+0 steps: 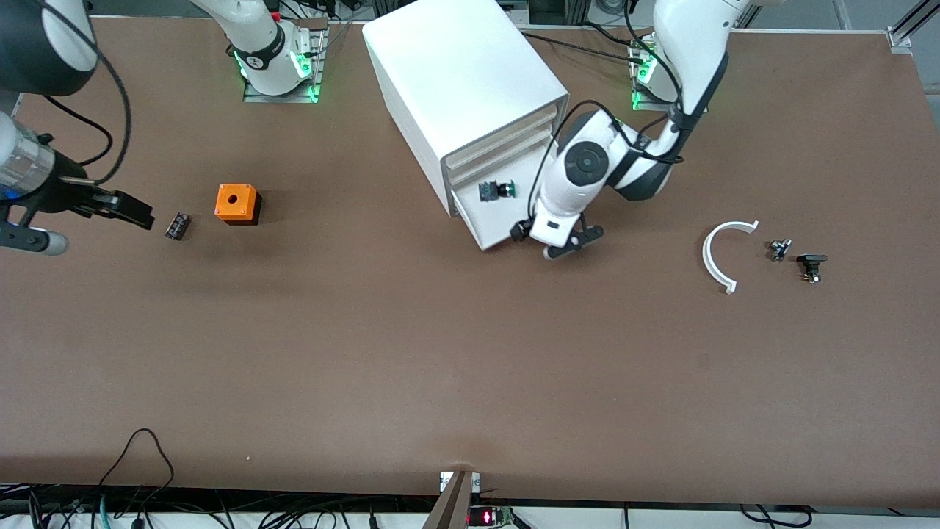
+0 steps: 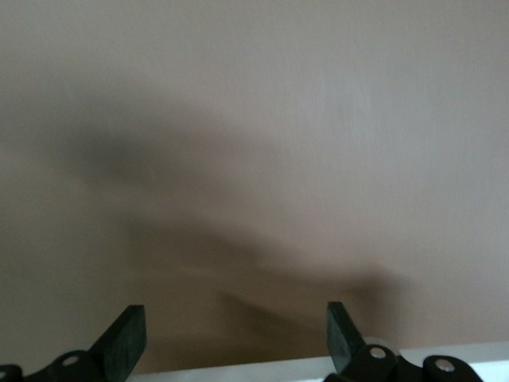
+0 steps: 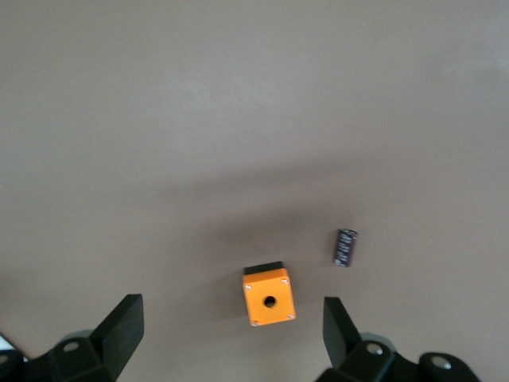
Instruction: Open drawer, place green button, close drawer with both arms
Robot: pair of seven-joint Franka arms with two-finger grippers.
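Green-capped button [image 1: 498, 190] lies in open lowest drawer [image 1: 490, 224].

Front view: illumination is even, diffuse and overhead, moderately bright. The brown table [image 1: 367, 353] shows a paler sheen through its middle and lower centre, with no hard glare. The white cabinet [image 1: 470, 95] top is near overexposed, its surface detail washed out. Shadows are soft and short: one beneath the orange cube [image 1: 236, 203], one under the left gripper [image 1: 559, 241]. Green indicator glow marks both arm bases at upper frame. Focus is sharp centrally; the dark arm segment at upper left is blurred.

Left wrist view: dim and soft, with broad smeared shadows across centre.

Right wrist view: evenly lit, slightly hazy, with a faint diagonal shadow band.
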